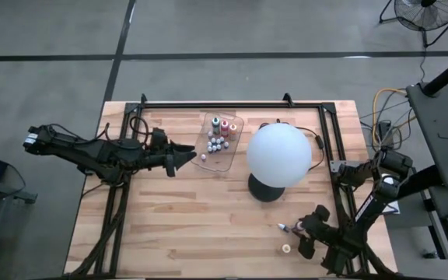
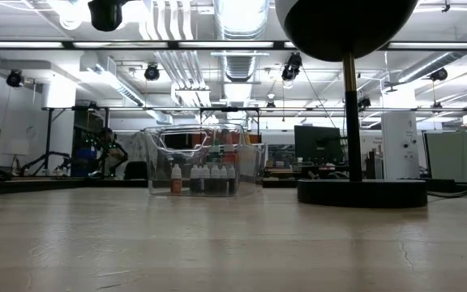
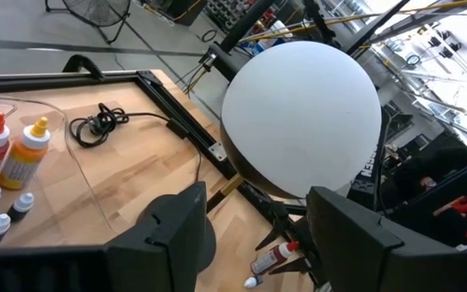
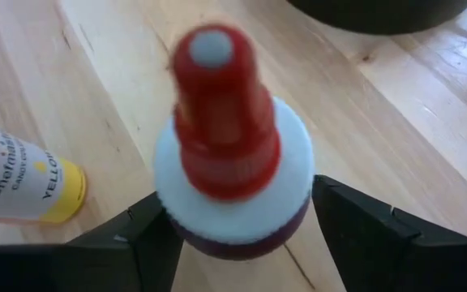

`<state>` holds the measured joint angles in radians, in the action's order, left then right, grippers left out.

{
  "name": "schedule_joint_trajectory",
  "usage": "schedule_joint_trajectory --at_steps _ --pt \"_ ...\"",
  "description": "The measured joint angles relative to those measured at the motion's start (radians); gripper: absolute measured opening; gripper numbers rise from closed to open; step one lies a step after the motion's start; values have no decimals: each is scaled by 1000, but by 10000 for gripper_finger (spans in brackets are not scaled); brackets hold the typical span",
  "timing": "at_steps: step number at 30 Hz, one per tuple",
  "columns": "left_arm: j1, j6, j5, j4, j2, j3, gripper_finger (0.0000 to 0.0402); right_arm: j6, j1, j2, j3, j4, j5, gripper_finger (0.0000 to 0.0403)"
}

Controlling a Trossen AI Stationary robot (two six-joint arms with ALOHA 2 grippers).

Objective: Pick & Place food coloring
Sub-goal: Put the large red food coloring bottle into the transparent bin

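A small food coloring bottle (image 4: 229, 146) with a red cap, a white collar and a dark body lies near the table's front right (image 1: 288, 229). My right gripper (image 4: 237, 235) comes down slanting over it, open, with one finger on each side of its collar. A yellow food coloring bottle (image 4: 23, 182) stands upright just beside it (image 1: 286, 249). Several more small bottles stand in the clear tray (image 1: 222, 140) at the back centre. My left gripper (image 1: 187, 158) hangs open and holds nothing, above the table just left of the tray. My right gripper has its fingers (image 4: 148, 231) close against the two sides of the bottle's white collar (image 4: 294, 162), coming slanting from above. I cannot tell whether they touch it. The bottle rests on the table.
A big white globe (image 1: 278, 154) on a black base (image 2: 362, 192) stands between the tray and the right arm. A black cable (image 3: 100, 123) lies behind the globe. A black frame (image 1: 232, 103) runs along the table's edges. Bare wood lies at the front left.
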<state>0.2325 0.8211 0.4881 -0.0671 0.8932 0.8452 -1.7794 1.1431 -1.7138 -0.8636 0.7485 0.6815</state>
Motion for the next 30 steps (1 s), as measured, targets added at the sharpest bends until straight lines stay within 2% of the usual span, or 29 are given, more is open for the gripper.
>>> schedule_joint_trajectory --at_steps 5,10,17,24,30 --pt "0 0 2 0 0 0 185 6 0 0 1 -3 3 218" --pt "0 1 3 1 0 0 185 -5 0 0 1 -3 -3 166" --pt "0 -12 -14 26 0 0 185 -1 0 31 -19 20 -62 99" --pt "0 -133 -37 33 1 0 185 26 0 144 -148 241 -60 94" --pt "7 -191 -85 77 21 1 185 229 -25 232 -336 317 -53 95"
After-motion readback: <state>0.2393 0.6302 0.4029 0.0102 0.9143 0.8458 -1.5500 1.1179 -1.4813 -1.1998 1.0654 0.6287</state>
